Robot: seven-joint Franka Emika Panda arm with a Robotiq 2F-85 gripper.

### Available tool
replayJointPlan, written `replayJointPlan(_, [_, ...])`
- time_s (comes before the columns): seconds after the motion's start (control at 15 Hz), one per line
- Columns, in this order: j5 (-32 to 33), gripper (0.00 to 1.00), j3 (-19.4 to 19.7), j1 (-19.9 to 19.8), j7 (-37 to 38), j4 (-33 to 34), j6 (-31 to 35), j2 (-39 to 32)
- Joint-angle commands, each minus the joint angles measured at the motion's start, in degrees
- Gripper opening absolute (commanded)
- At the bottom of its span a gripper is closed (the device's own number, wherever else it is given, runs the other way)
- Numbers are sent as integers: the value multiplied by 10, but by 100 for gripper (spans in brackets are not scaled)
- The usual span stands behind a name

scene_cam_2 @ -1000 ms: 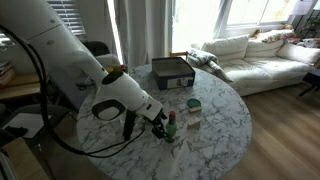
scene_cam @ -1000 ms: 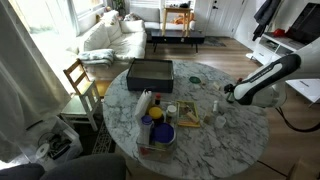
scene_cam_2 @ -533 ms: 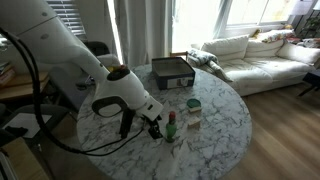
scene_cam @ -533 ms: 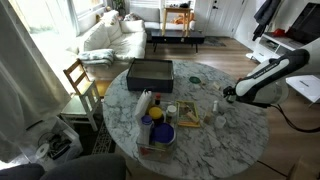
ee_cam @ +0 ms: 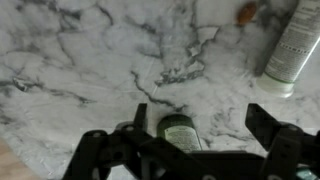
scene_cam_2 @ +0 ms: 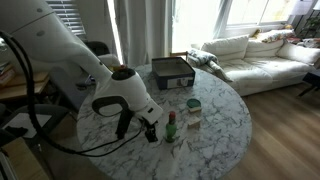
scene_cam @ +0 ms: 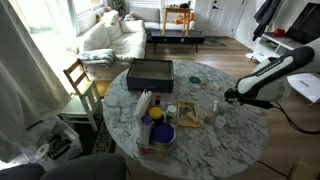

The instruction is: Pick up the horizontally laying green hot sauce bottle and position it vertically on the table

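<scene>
The green hot sauce bottle (scene_cam_2: 171,126) stands upright on the round marble table (scene_cam_2: 215,130). It also shows in an exterior view (scene_cam: 214,105) near the table's edge. In the wrist view its base and label (ee_cam: 180,131) lie between the fingers, close to the left one and not touched. My gripper (ee_cam: 205,125) is open and empty. In one exterior view the gripper (scene_cam_2: 152,131) (scene_cam: 228,97) sits just beside the bottle, a little apart from it.
A dark tray (scene_cam: 150,72) sits at the table's far side. A lying white bottle (scene_cam: 145,103), a blue bowl (scene_cam: 158,131) and small items crowd the middle. A small pale jar (scene_cam_2: 193,104) stands beyond the green bottle. A wooden chair (scene_cam: 78,80) stands beside the table.
My gripper has drawn back slightly from the upright bottle, which stays standing where it was.
</scene>
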State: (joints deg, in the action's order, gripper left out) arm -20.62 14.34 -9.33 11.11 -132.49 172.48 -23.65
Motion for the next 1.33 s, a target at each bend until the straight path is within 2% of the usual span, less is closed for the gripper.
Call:
replayJointPlan(0.0, [-46, 100, -61, -53, -27, 6, -70, 20])
replayJointPlan(0.07, [5, 100, -22, -22, 10, 2, -35, 6])
replayJointPlan(0.27, [-22, 100, -55, -43, -2, 7, -52, 12])
replayJointPlan(0.47, [-17, 100, -42, -43, 10, -1, -53, 36])
replayJointPlan(0.53, [17, 100, 13, -5, 68, -12, -53, 46])
replayJointPlan(0.67, [52, 100, 80, 40, 134, -20, -65, 67])
replayJointPlan(0.73, [89, 100, 130, 74, 182, -24, -73, 77])
replayJointPlan(0.87, [155, 100, 197, 117, 238, -21, -105, 91])
replayJointPlan(0.93, [181, 100, 218, 132, 258, -16, -122, 96])
replayJointPlan(1.13, [230, 100, 237, 148, 263, -12, -183, 132])
replayJointPlan(1.2, [253, 100, 207, 118, 272, -9, -196, 146])
replayJointPlan(1.27, [251, 100, 193, 105, 260, -7, -212, 161])
